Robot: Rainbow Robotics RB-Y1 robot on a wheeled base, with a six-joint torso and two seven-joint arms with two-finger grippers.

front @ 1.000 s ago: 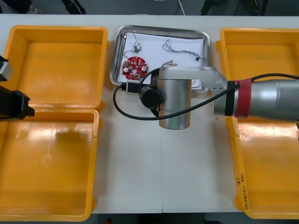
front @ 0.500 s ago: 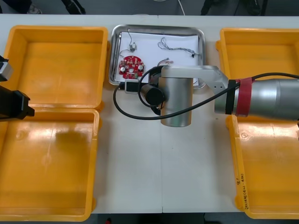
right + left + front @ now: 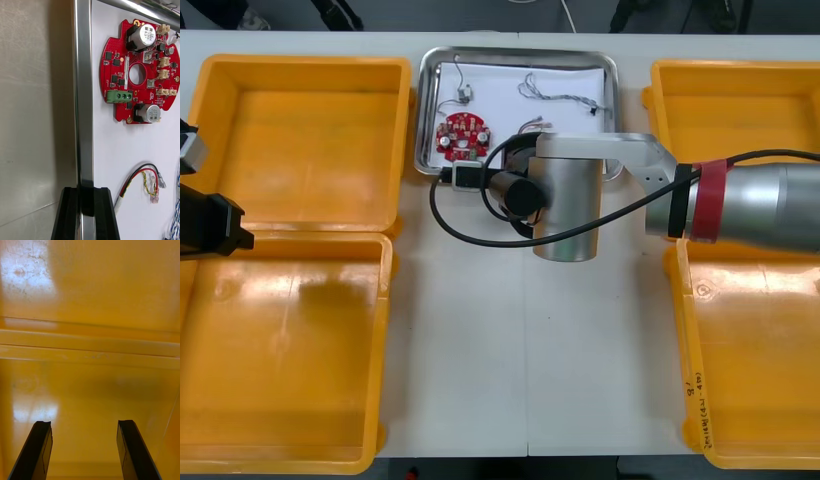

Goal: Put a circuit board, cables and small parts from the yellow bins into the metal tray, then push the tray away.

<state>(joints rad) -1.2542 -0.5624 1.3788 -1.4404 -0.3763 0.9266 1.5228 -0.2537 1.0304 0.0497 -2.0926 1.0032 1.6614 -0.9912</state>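
Note:
The metal tray (image 3: 420, 120), white inside, lies at the table's far middle. It holds a round red circuit board (image 3: 462, 135), a thin cable (image 3: 565, 95) and a small metal part (image 3: 465, 97). My right arm (image 3: 565, 205) reaches over the tray's near edge. In the right wrist view my right gripper (image 3: 85, 210) is shut on the tray's rim (image 3: 83, 93), with the circuit board (image 3: 138, 71) and a red and yellow cable (image 3: 144, 176) beyond the fingers. My left gripper (image 3: 84, 450) hangs open above the yellow bins (image 3: 90, 296) on the left.
Two yellow bins stand on the left (image 3: 310, 130) (image 3: 280, 360) and two on the right (image 3: 730, 110) (image 3: 760, 370). A black cable (image 3: 470, 235) loops off my right wrist over the table. Bare table (image 3: 530, 380) lies between the near bins.
My right arm has moved toward the far edge, and the tray has slid that way with it. The left arm has stayed put.

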